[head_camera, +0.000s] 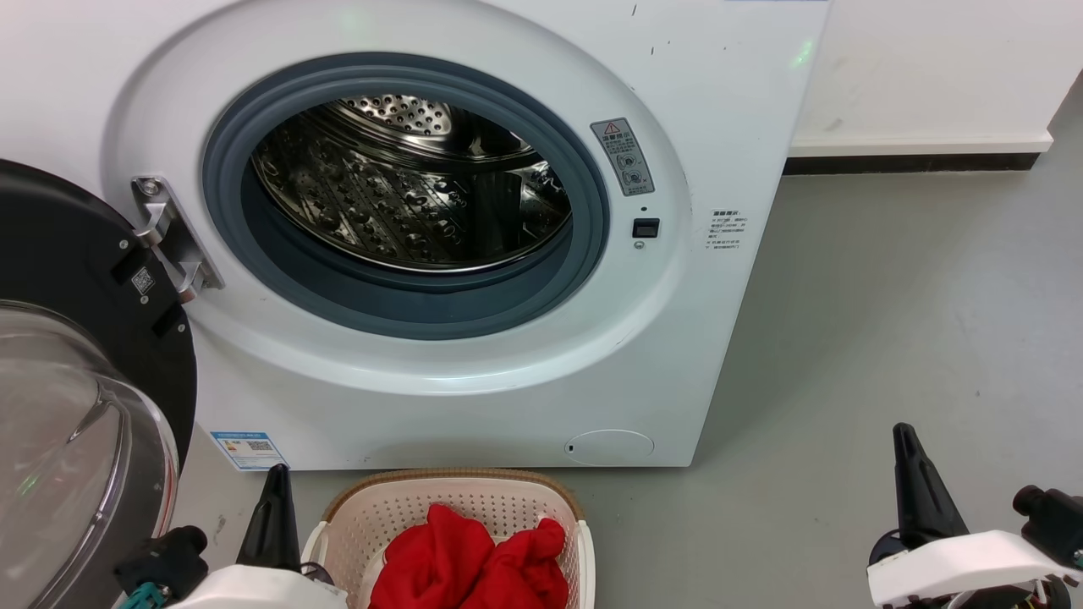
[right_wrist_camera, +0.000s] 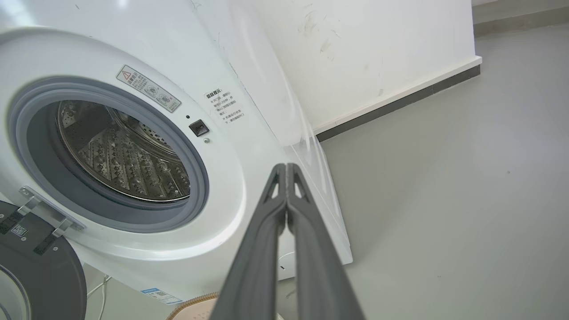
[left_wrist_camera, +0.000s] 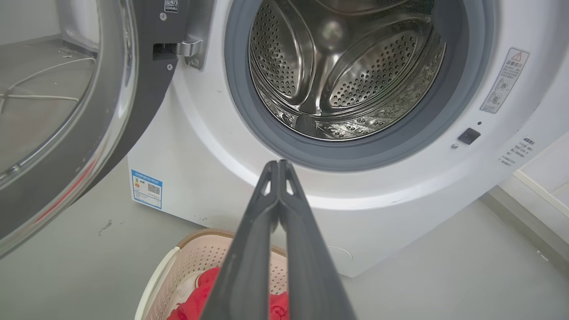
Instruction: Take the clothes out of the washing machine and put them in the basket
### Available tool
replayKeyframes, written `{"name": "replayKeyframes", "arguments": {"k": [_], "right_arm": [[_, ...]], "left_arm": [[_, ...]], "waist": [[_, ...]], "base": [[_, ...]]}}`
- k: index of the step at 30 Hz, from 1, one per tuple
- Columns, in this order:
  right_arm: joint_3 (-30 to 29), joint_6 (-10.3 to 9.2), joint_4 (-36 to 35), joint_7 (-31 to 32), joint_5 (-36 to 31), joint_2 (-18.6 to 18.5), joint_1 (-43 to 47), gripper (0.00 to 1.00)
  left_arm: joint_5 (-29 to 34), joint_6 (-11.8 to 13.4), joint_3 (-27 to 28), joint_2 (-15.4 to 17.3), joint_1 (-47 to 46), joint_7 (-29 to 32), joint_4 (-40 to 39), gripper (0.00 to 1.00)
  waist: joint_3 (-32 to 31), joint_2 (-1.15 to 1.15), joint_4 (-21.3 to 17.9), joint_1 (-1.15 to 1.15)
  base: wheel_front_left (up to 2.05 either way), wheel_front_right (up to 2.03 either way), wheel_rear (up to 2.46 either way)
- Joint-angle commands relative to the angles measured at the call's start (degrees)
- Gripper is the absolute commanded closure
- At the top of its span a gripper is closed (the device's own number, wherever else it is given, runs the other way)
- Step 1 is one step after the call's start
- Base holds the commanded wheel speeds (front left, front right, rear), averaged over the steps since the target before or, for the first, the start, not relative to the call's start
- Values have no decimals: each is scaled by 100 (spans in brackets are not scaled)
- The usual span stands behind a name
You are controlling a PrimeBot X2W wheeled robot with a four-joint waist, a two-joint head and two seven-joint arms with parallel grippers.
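I have both arms held low and near me, clear of the porthole. The left gripper [left_wrist_camera: 278, 165] has its two long dark fingers pressed together at the tips with nothing between them, and sits just left of the low cream perforated plastic basket [head_camera: 457, 484]. The right gripper [right_wrist_camera: 286, 168] is likewise closed and empty, well off to the right over bare floor.

The two bright red soft garments [head_camera: 470, 558] lie bunched together inside the basket. It sits on the floor just in front of the large white front-loading washing machine [head_camera: 728, 127], placed there, I judge, so the carry from the porthole is short. I can see no fabric in the shiny perforated steel drum [head_camera: 398, 203], so the job reads as done. The black-framed glass door [head_camera: 76, 254] is swung wide to the left, out of the reach path.

The smooth grey floor [head_camera: 888, 321] runs right and far to a white wall [head_camera: 931, 68] with a dark skirting strip [head_camera: 914, 162].
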Motion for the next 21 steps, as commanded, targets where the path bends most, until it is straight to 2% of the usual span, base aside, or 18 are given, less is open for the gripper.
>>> {"name": "replayKeyframes", "arguments": {"k": [1,21], "right_arm": [[-20,-1,-63,31,180,-23,-196,100],[-93,-1,40,461,1890,-34,-348,100]], "left_arm": [[-189,-25,22,13,-167,31,-69,100],[-1976,-112,64,12,-382,454,42,100]], "waist": [[0,0,1,0],[-7,0,27,0]], "base": [[0,0,0],[0,0,0]]}}
